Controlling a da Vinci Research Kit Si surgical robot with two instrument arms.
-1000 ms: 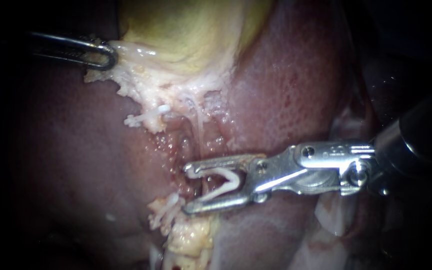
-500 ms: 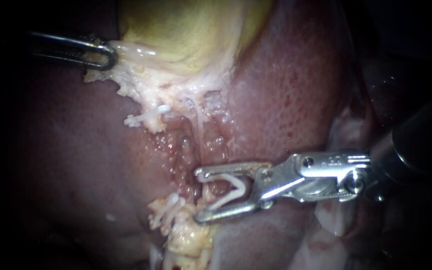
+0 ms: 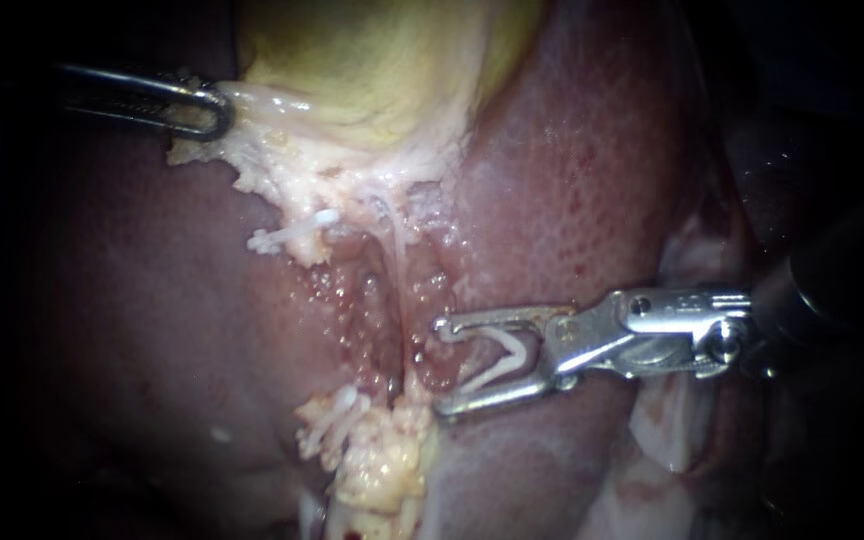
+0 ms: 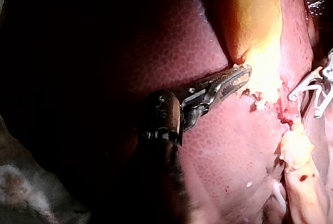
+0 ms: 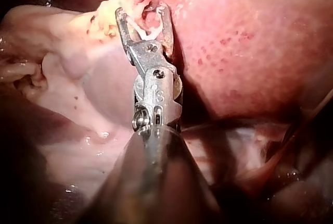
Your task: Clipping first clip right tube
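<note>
Right instrument (image 3: 440,366) backed rightward with clip (image 3: 497,362); left instrument (image 3: 214,108) seemingly grips gallbladder (image 3: 382,70).

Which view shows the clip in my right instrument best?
Endoscope view: the clip lies sideways, both legs clear, in the right instrument. Right wrist view also shows it, as a white V between the jaws; left wrist view shows only part.

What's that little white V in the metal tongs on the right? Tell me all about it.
It is a clip: small, white, plastic-looking, an open V. It sits between the wide-spread jaws of the right instrument, one leg against each jaw, point toward the hinge, mouth toward the tissue. It is unclosed and around no tube; the pale tube lies just beyond its mouth.
</note>
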